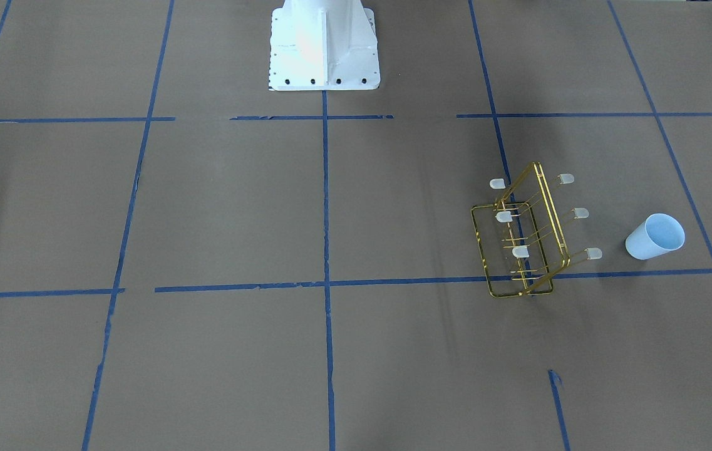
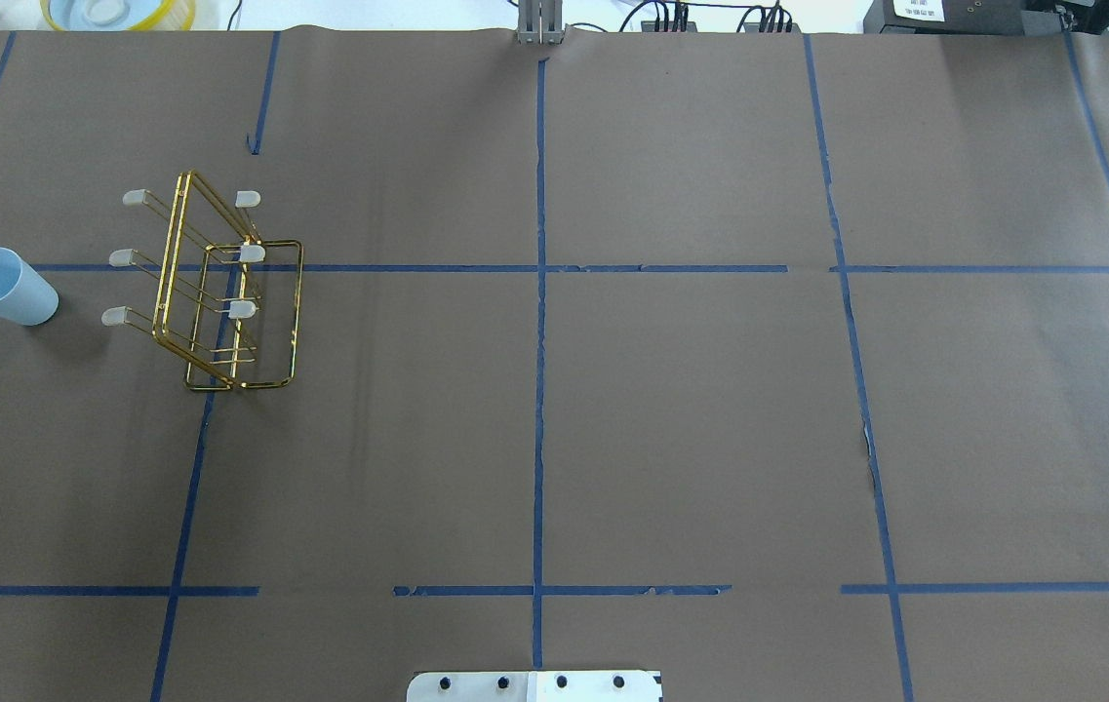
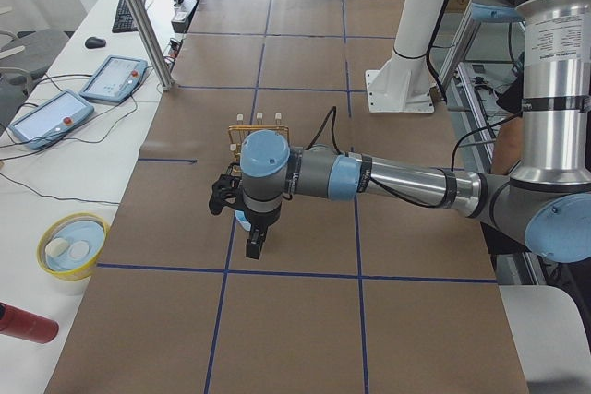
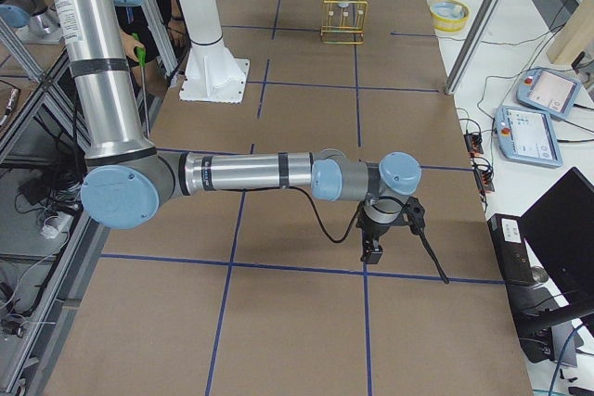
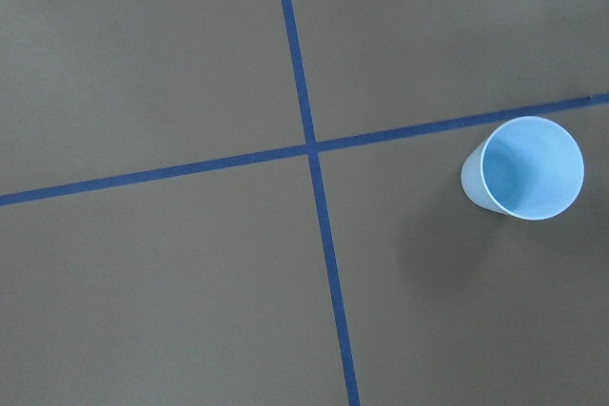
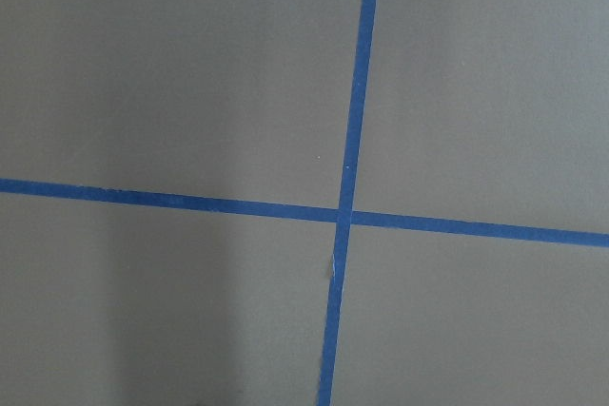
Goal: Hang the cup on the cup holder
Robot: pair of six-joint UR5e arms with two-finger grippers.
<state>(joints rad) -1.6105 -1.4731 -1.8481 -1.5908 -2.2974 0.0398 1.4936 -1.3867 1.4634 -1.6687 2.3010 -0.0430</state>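
Note:
The cup (image 1: 655, 237) is a pale blue tumbler standing upright, mouth up, on the brown table beside the cup holder (image 1: 552, 207). The cup holder is a gold wire rack with white-capped prongs, and it is empty. Both show in the overhead view, cup (image 2: 6, 286) and cup holder (image 2: 172, 255). In the left wrist view the cup (image 5: 523, 170) is at the right, seen from above. My left gripper (image 3: 242, 228) hovers over the table near the cup. My right gripper (image 4: 394, 243) hovers far from both. I cannot tell whether either is open or shut.
A white post (image 1: 324, 44) stands at the middle of one table edge. Off the table's far edge are a yellow bowl (image 3: 72, 244), a red object (image 3: 23, 325) and teach pendants (image 4: 529, 132). Blue tape lines grid the table.

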